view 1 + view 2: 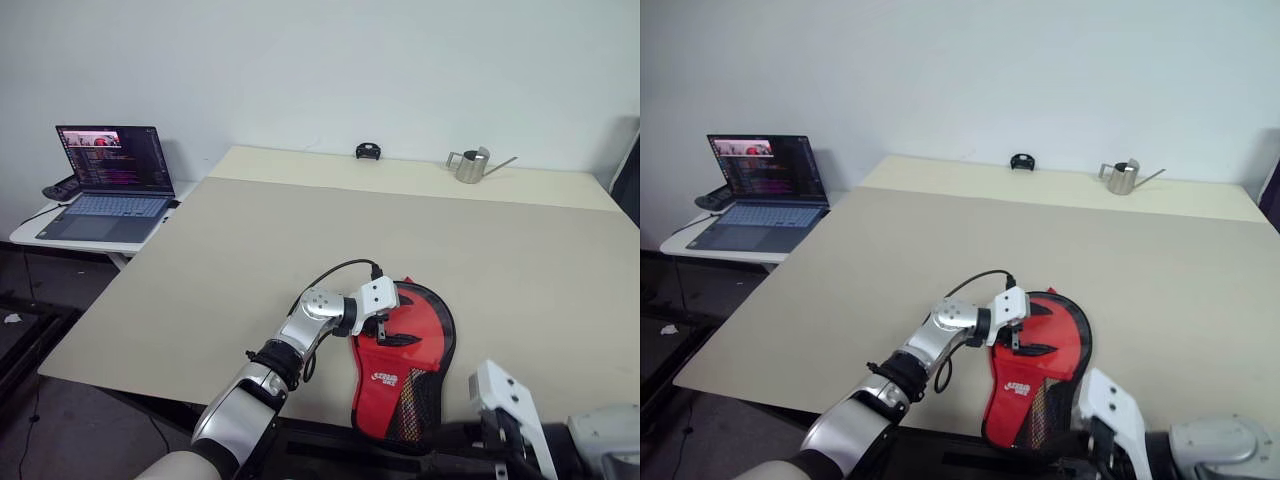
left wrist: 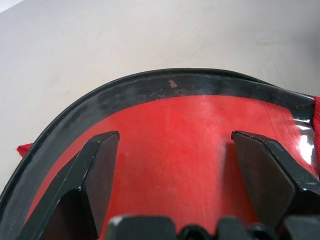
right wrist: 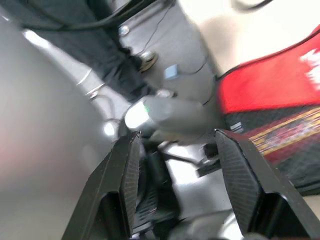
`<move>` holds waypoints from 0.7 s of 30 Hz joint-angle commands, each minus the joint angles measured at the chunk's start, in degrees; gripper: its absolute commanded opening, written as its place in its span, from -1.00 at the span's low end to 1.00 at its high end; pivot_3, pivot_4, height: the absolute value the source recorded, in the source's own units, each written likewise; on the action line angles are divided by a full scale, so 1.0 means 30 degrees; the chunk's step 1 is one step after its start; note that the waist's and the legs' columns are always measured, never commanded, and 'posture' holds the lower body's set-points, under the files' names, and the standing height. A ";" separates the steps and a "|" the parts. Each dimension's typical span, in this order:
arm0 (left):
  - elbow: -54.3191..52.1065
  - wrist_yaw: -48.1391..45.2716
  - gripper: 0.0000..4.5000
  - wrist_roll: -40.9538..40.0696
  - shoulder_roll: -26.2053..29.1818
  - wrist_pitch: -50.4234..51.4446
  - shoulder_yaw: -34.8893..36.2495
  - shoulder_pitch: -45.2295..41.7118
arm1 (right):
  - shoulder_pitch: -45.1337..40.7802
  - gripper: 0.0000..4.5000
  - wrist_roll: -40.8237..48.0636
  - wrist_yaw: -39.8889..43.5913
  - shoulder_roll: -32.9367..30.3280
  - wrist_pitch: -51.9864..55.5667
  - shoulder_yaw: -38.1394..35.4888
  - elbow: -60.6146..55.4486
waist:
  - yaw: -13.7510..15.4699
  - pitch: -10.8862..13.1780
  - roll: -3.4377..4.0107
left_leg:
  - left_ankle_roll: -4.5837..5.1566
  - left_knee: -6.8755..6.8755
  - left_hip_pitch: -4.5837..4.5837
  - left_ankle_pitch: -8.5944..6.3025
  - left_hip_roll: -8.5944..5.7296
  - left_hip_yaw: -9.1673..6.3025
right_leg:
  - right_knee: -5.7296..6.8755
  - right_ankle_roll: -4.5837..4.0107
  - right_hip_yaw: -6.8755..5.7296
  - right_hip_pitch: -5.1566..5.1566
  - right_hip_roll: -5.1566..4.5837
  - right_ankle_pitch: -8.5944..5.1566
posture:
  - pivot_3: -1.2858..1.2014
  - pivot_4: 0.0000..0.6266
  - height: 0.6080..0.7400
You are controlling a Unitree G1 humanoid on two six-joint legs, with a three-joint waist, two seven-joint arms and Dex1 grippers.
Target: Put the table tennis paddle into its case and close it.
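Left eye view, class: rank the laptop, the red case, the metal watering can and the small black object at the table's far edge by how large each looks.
1. Laptop and red case: look alike in size, and the case is nearer, so unranked.
2. Metal watering can.
3. Small black object.

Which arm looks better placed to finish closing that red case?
Probably the left. The left gripper sits open right over the case, while the right gripper, fingers apart, hangs off the table's near edge.
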 commanded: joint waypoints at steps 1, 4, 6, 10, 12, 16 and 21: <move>0.0386 -0.0321 0.74 0.0750 0.0301 0.1075 -0.0581 0.0967 | -0.0246 0.12 -0.2250 0.1205 0.0585 -0.1353 -0.0081 0.1064 | -0.0009 -0.0002 0.0005 | 0.0000 -0.0002 -0.0001 0.0000 0.0000 0.0000 | 0.0000 0.0000 -0.0001 -0.0001 0.0000 -0.0001 | 0.03 -0.52 1.00; -0.1368 -0.0790 0.74 0.0037 0.0769 0.1896 -0.0092 0.1333 | -0.0588 0.12 -0.3884 0.2303 0.1224 -0.2527 -0.0471 0.2420 | -0.0104 0.0001 0.0030 | 0.0000 -0.0014 -0.0007 0.0000 0.0002 0.0004 | 0.0009 -0.0002 0.0008 -0.0028 0.0005 -0.0002 | 0.03 -0.52 1.00; -0.3195 -0.1236 0.74 -0.0733 0.1278 0.2872 0.0417 0.1774 | -0.1103 0.12 -0.4574 0.2973 0.1462 -0.3027 -0.0759 0.3443 | -0.0312 0.0029 0.0026 | -0.0001 -0.0019 -0.0024 0.0000 0.0005 0.0007 | 0.0015 -0.0004 0.0012 -0.0055 0.0011 -0.0002 | 0.03 -0.52 1.00; -0.7786 -0.1883 0.74 -0.2636 0.2904 0.5500 0.1727 0.3016 | -0.2279 0.12 -0.4978 0.4419 0.2003 -0.3635 -0.1357 0.5652 | -0.0755 0.0187 0.0079 | -0.0005 -0.0026 -0.0048 0.0003 0.0012 0.0015 | 0.0021 -0.0021 0.0033 -0.0094 0.0013 -0.0005 | 0.03 -0.52 1.00; -0.9993 -0.1937 0.74 -0.3494 0.3867 0.6947 0.2398 0.3664 | -0.3137 0.12 -0.5387 0.4758 0.2351 -0.3914 -0.1425 0.6814 | -0.0886 0.0273 0.0105 | -0.0013 -0.0027 -0.0058 0.0008 0.0028 0.0015 | 0.0039 -0.0034 0.0039 -0.0117 0.0020 -0.0006 | 0.03 -0.52 1.00; -1.3247 -0.1547 0.74 -0.4808 0.5611 0.9301 0.3664 0.4873 | -0.4961 0.12 -0.6330 0.5100 0.3038 -0.4269 -0.1062 0.8449 | -0.0913 0.0361 0.0173 | -0.0031 -0.0026 -0.0082 0.0018 0.0026 0.0009 | 0.0041 -0.0042 0.0036 -0.0136 0.0013 -0.0010 | 0.03 -0.52 1.00; -1.6746 -0.1235 0.74 -0.6259 0.8526 1.1360 0.6035 0.7757 | -0.7316 0.12 -0.7677 0.6428 0.3272 -0.4792 -0.0380 1.0700 | -0.0969 0.0401 0.0212 | -0.0077 -0.0037 -0.0095 0.0041 0.0023 0.0016 | 0.0018 -0.0045 0.0050 -0.0147 -0.0002 -0.0011 | 0.03 -0.52 1.00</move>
